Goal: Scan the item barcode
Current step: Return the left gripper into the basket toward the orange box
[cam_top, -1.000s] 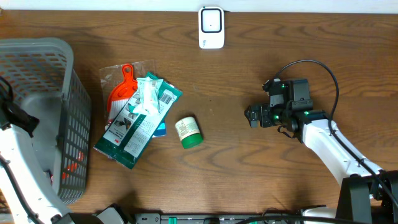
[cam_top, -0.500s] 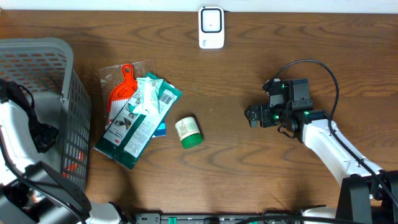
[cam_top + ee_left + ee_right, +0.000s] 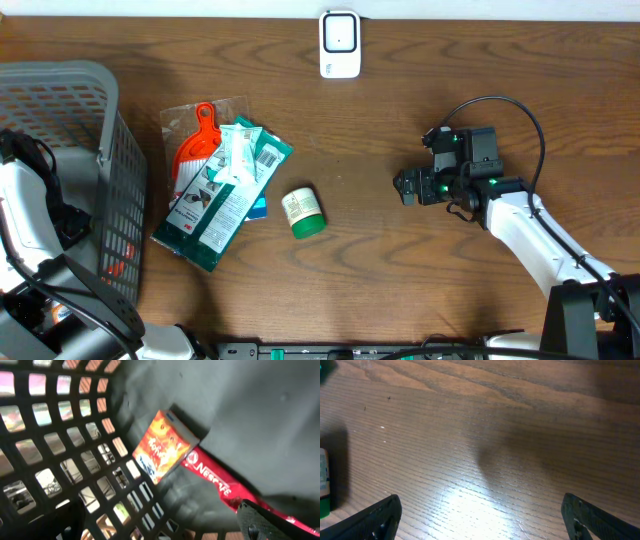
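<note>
At the far left a grey mesh basket (image 3: 70, 85) stands on the wooden table (image 3: 380, 280), and the left arm (image 3: 25, 215) reaches down into it. In the left wrist view the left gripper (image 3: 274, 521) shows both dark fingers, at the lower left and lower right corners, with nothing caught against them, so the claw reads as released. Under it on the basket floor lie an orange packet (image 3: 165, 445) and a red Nescafé sachet (image 3: 215, 477), the packet overlapping the sachet's upper end. To the right of the basket sits a pile of goods: an orange-handled tool in clear wrap (image 3: 197, 145) and green-and-white packets (image 3: 222, 200) laid across it, one with a barcode label facing up. Just beside the pile lies a small green jar (image 3: 303, 213) on its side. Further right, at the table's far edge, is the white scanner (image 3: 340, 43) – well apart from every item. The right gripper (image 3: 405, 187) points left over bare wood, its fingertips (image 3: 375, 515) spread wide, released and empty – the jar only at the edge of its view.
</note>
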Motion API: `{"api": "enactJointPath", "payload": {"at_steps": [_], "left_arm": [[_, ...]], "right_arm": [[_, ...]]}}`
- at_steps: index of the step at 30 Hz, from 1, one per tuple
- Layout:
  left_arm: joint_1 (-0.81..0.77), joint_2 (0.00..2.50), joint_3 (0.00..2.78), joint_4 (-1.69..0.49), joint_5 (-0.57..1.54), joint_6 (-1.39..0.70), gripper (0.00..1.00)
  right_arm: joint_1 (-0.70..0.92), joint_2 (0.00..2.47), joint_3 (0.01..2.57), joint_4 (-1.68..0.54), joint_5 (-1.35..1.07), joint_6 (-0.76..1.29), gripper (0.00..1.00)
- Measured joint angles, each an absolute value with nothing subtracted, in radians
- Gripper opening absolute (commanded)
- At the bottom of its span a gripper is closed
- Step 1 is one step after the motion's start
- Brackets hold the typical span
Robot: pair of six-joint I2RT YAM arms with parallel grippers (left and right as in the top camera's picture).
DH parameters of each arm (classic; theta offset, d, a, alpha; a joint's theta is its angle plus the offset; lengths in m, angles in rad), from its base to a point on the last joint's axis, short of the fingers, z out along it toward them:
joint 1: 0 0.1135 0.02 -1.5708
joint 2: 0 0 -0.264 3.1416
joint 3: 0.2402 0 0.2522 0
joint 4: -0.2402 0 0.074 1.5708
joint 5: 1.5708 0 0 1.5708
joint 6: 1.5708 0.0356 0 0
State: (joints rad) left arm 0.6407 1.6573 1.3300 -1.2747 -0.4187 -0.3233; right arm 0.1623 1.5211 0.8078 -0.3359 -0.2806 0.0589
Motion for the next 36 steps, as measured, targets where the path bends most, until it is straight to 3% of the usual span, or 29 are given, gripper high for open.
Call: {"api": "enactJointPath", "payload": {"at_steps": [9,22,36], "left_arm": [[0.646,1.657,1.295,-1.118,-0.395,-0.240,0.95],[0.648,1.659,1.285,-0.334,-0.372,0.026,0.97],[0.670,1.659,1.285,-0.318,-0.245,0.080,0.97]], "right_arm": [[0.162,1.521,0.808,-0.336,-0.281,0.059,0.99],[0.162,1.522,0.807,-0.355,-0.280,0.058,0.99],[0.162,1.522,0.807,-0.420,-0.244,0.056,0.99]]}}
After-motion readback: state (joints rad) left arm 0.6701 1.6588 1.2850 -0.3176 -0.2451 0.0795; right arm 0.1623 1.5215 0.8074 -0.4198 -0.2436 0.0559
